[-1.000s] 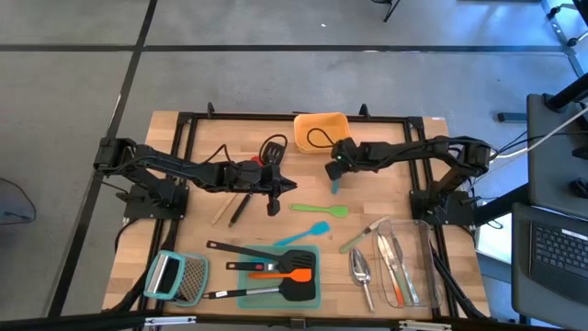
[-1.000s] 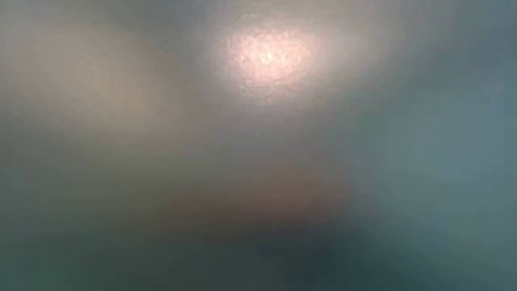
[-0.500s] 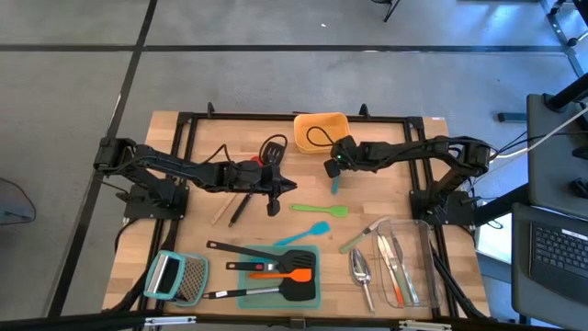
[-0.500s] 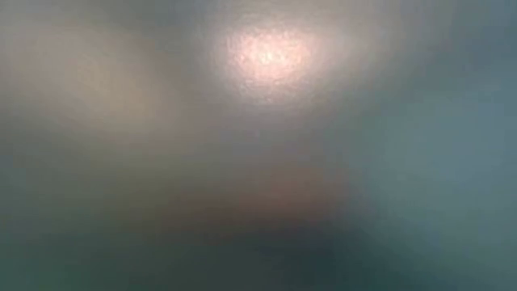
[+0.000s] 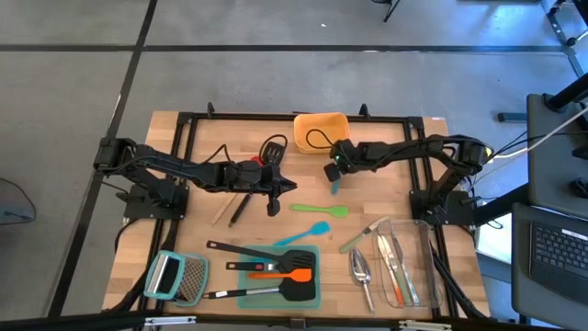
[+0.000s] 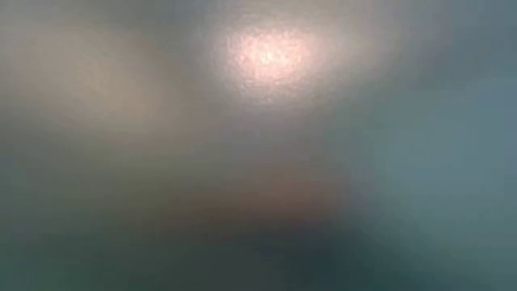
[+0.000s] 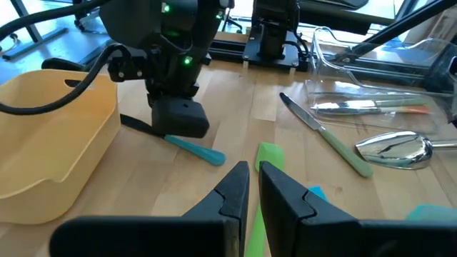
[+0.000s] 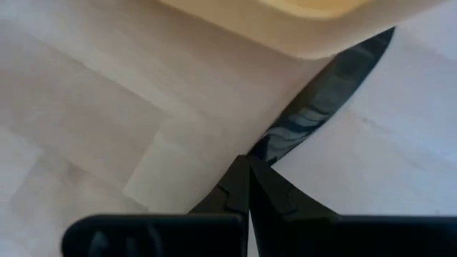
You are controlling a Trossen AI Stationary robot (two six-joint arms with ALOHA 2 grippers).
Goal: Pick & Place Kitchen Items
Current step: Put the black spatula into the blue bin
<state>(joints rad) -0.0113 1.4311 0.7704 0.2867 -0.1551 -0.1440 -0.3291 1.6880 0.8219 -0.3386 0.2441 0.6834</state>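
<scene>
Beside the orange bin (image 5: 321, 131), the right gripper (image 5: 332, 170) is clamped on a teal-handled knife (image 5: 334, 185). Most utensils lie unsorted on the table (image 5: 386, 198); the left gripper (image 5: 273, 206) waits shut, empty.

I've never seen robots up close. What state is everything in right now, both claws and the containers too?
Right gripper: shut on the teal-handled, black-bladed knife.
Left gripper: shut, holding nothing.
Orange plastic tub: upright, beside the knife.
Clear plastic bin: upright, holding cutlery.
Flat teal tray: holding black and orange turners.
</scene>
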